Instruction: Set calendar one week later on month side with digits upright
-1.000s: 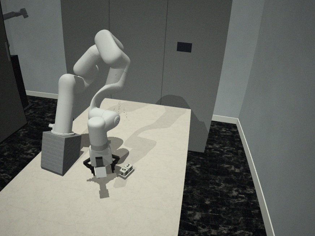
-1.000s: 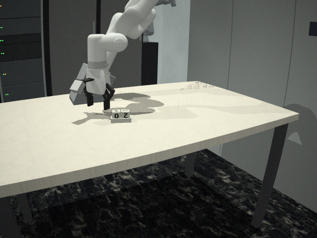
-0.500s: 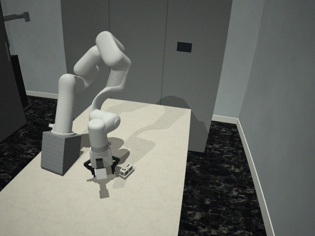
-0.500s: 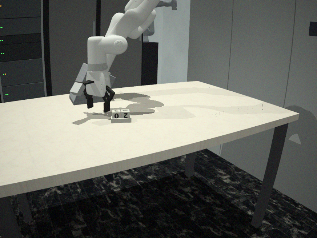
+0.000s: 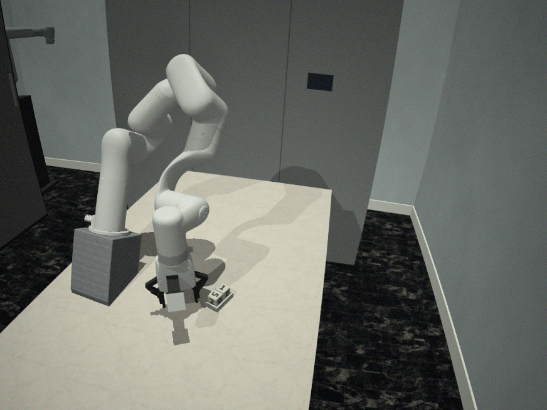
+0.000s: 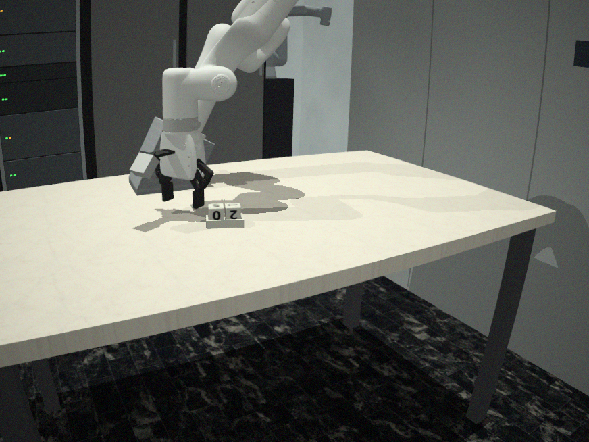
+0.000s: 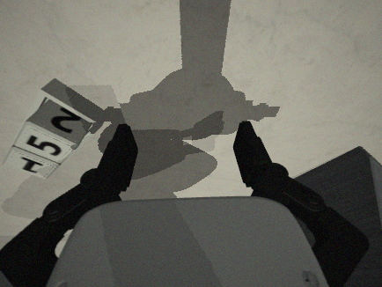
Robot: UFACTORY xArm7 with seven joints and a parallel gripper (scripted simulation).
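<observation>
the wide-open black jaws (image 5: 180, 301) (image 6: 183, 197), holding nothing, are poised left of two white numbered cubes (image 5: 218, 294) (image 6: 225, 211) (image 7: 48, 140) in a shallow white tray (image 5: 220, 304) (image 6: 225, 223) (image 7: 54, 89); likely light and stiff, best gripped singly by opposite faces.

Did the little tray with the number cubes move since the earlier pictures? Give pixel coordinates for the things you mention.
No, the tray (image 5: 219, 304) (image 6: 225, 224) (image 7: 72, 99) hasn't moved: it sits at the same spot on the table (image 5: 265, 353) (image 6: 333, 247).
</observation>
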